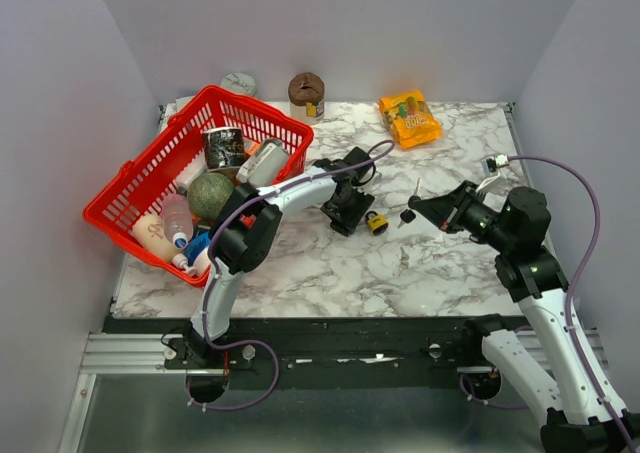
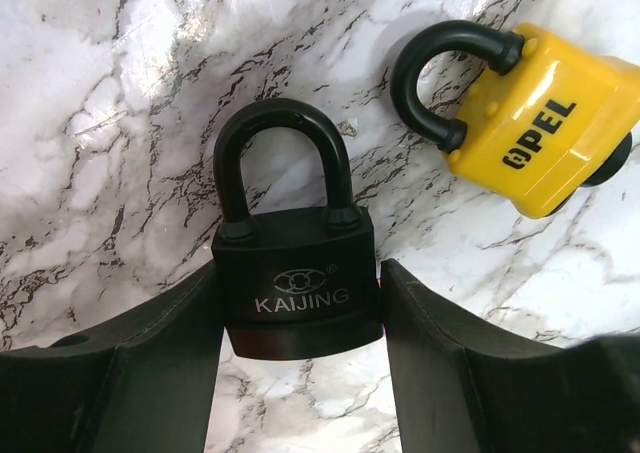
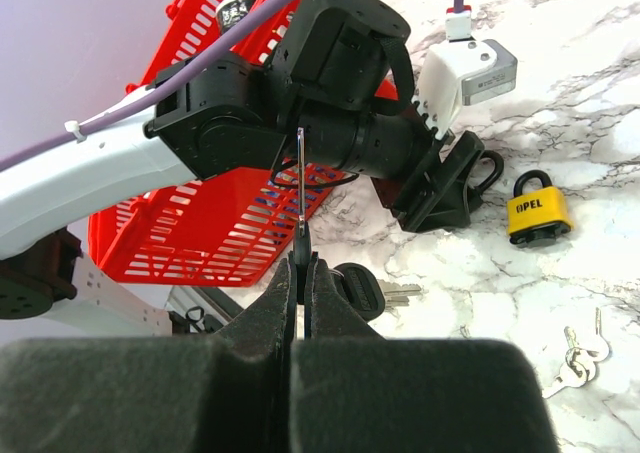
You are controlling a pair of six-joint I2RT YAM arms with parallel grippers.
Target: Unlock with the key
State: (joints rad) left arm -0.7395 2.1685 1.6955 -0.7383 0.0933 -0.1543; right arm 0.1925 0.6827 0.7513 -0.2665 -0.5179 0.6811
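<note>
A black KAIJING padlock (image 2: 290, 258) lies flat on the marble table, shackle pointing away. My left gripper (image 2: 300, 278) is shut on its body, one finger on each side. A yellow padlock (image 2: 540, 143) lies just right of it, also in the top view (image 1: 376, 222). My right gripper (image 3: 302, 265) is shut on a key (image 3: 301, 188), held edge-on with its blade pointing up. A second black-headed key (image 3: 355, 285) hangs on the same ring beside the fingers. In the top view the right gripper (image 1: 415, 206) hovers just right of the yellow padlock.
A red basket (image 1: 262, 112) full of items stands at the left. An orange snack bag (image 1: 410, 118) and a brown object (image 1: 307, 91) sit at the back. A loose pair of small keys (image 3: 578, 358) lies on the marble (image 1: 416, 187).
</note>
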